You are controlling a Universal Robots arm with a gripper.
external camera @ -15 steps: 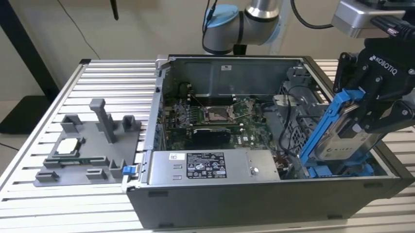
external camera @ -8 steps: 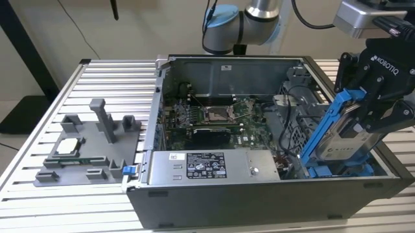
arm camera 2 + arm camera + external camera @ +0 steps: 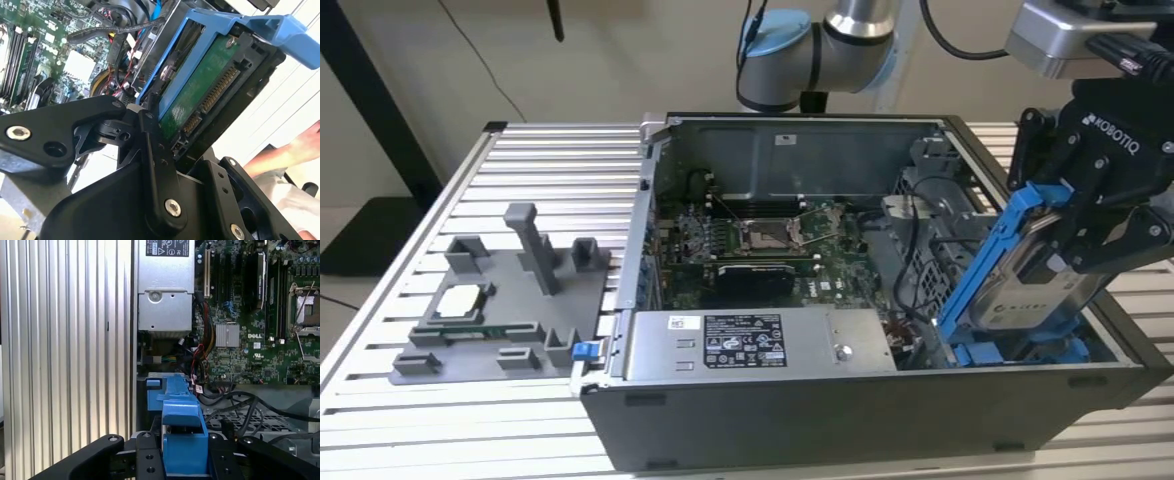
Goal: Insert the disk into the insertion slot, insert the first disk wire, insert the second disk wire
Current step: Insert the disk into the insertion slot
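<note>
Gripper point(image 3: 1075, 236) is clamping the disk point(image 3: 1025, 292) by its blue carrier — tilted steeply. Its lower end is hanging right by the insertion slot point(image 3: 1017, 352) inside the computer case point(image 3: 854, 420).

Gripper point(image 3: 1057, 235) is gripping the disk point(image 3: 1021, 285) tilted over the insertion slot point(image 3: 1014, 352), at the exterior view's right end of the PC case point(image 3: 854, 420). I can't tell whether they're touching. Black cables point(image 3: 907, 270) are looping just beside the slot, crowding its motherboard point(image 3: 761, 240) side. Power-supply box point(image 3: 761, 342) is walling off the corner next to it. Room above the motherboard is lying open. Slatted table point(image 3: 65, 340) is running bare alongside the case in the first wrist view. Grey fixture point(image 3: 507, 300) is occupying the exterior view's left. A person's arm point(image 3: 305, 145) is showing in the background.
</note>
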